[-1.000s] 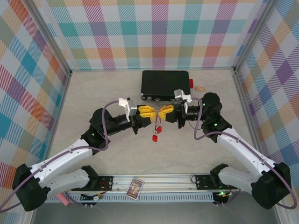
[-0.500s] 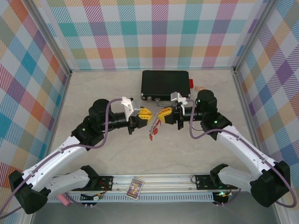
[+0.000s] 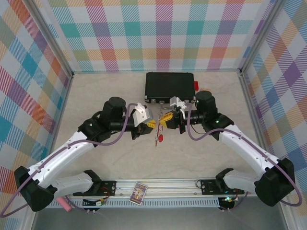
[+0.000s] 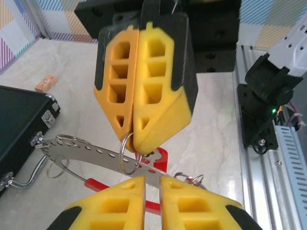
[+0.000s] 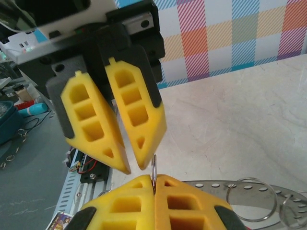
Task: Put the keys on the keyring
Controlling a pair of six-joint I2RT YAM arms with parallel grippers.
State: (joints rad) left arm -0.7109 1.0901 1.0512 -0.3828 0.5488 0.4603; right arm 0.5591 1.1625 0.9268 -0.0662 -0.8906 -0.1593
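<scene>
Right hand (image 4: 133, 139) clenched on small silver ring (image 4: 127, 154); left hand (image 4: 152, 180) nearly closed, narrow gap, gripping nothing. Keyring (image 4: 98, 184), thin wire loop with red sleeve, and red-tagged keys (image 3: 160, 138) dangle between hands over table (image 3: 206, 158) middle, near black case (image 3: 170, 86).

Case (image 3: 170, 86) sits far-centre on bench (image 3: 96, 91), w/ small block (image 3: 195, 86) just beside its rt end & a smaller bit (image 3: 206, 90) rt of that. Near of case, mid-bench, L claw (image 3: 150, 123) & R claw (image 3: 165, 118) meet tip to tip, L on left, R on rt. Small ring (image 4: 128, 154) sits btwn them, nipped in R claw's tips; perforated strip (image 4: 91, 154) crosses it, reaching toward case. Keys (image 3: 160, 139) hang just below the tips. Rail (image 3: 168, 184) runs along near edge, card (image 3: 139, 193) on it, left of centre.
</scene>
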